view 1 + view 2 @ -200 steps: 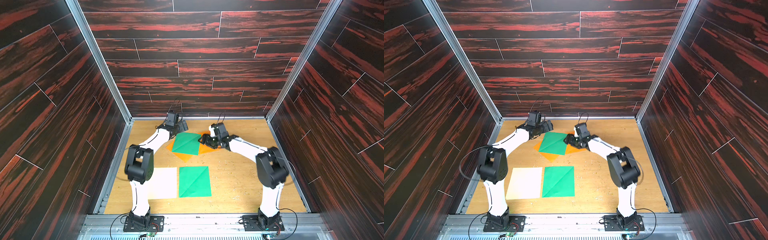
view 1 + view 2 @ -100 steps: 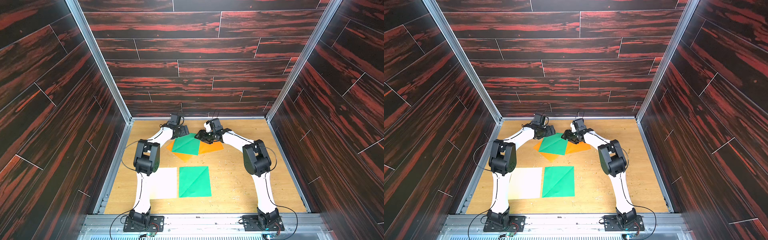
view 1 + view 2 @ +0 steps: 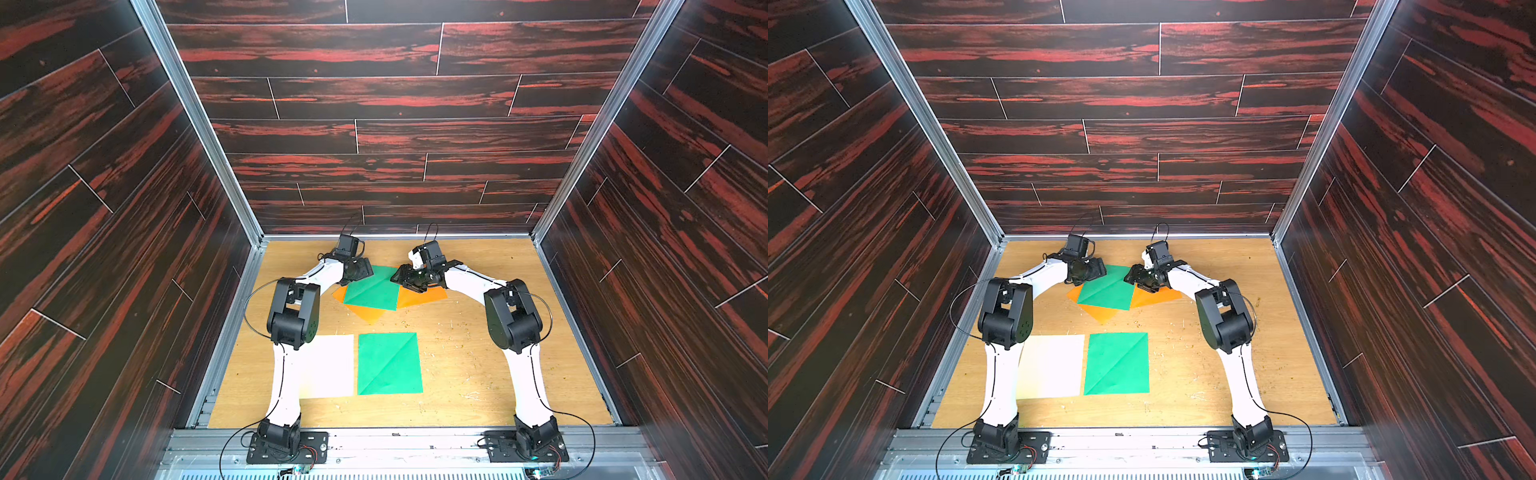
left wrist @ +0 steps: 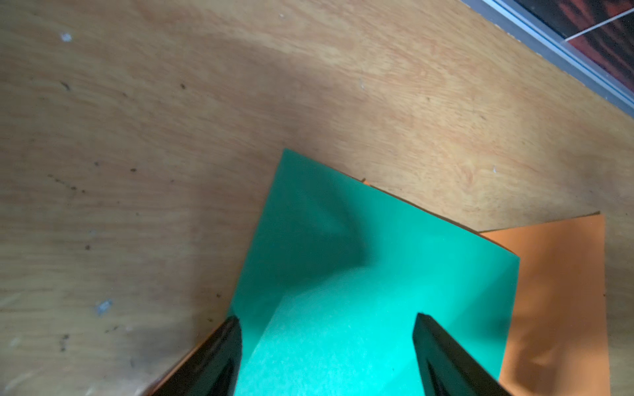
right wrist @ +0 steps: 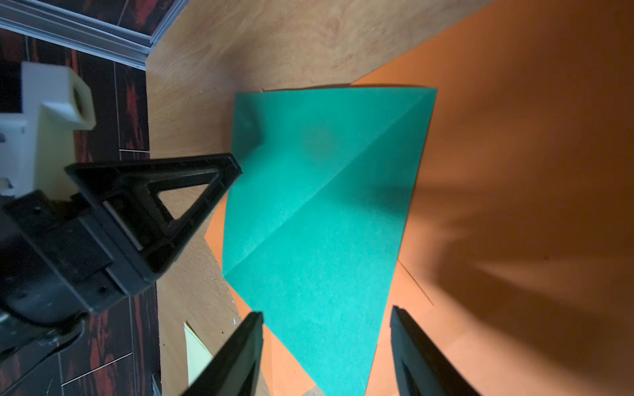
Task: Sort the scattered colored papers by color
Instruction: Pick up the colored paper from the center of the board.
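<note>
At the far middle of the table a green paper lies on two orange papers. My left gripper is open over the green sheet's left side, with one finger at its edge. My right gripper is open at the same sheet's right corner, above green paper and orange paper. Nearer me, a cream-white paper and another green paper lie side by side. Neither gripper holds anything.
The tan wooden tabletop is boxed in by dark wood-grain walls with metal rails along its edges. Small crumbs dot the right half. The left arm's elbow overhangs the cream sheet's far left corner.
Both grippers have lowered over the far green sheet at either side. The left jaws have narrowed a little. No paper has moved.
</note>
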